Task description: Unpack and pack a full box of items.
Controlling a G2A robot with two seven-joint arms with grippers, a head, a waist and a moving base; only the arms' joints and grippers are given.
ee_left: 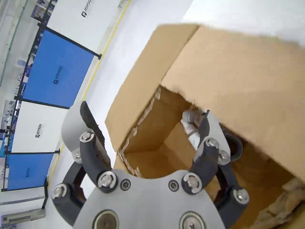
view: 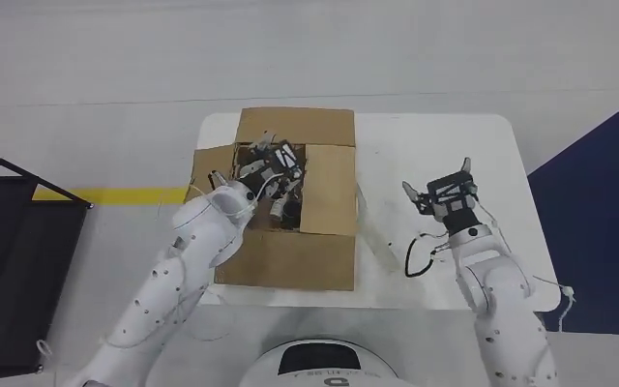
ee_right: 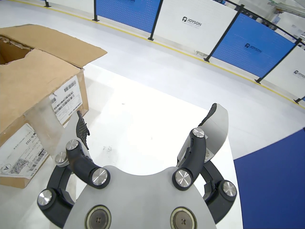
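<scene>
An open cardboard box (view: 290, 256) stands on the left half of the white table (view: 435, 135). Several black and white parts (view: 280, 179) lie in its opening. My left gripper (view: 239, 179) is open at the opening's edge; in the left wrist view (ee_left: 145, 120) one finger (ee_left: 89, 120) is by the box's outer wall (ee_left: 140, 77) and the other is inside, beside a white part (ee_left: 190, 129). My right gripper (view: 437, 177) hangs open and empty over bare table beside the box (ee_right: 35, 84), and is seen wide open in its own view (ee_right: 147, 113).
A clear strip of tape or film (view: 374, 232) hangs off the box side that faces my right gripper. Paper labels (ee_right: 66, 98) are stuck on that side. The table edge (ee_right: 228, 141) lies close beyond my right gripper. Torn padding (ee_left: 283, 203) lies in the box.
</scene>
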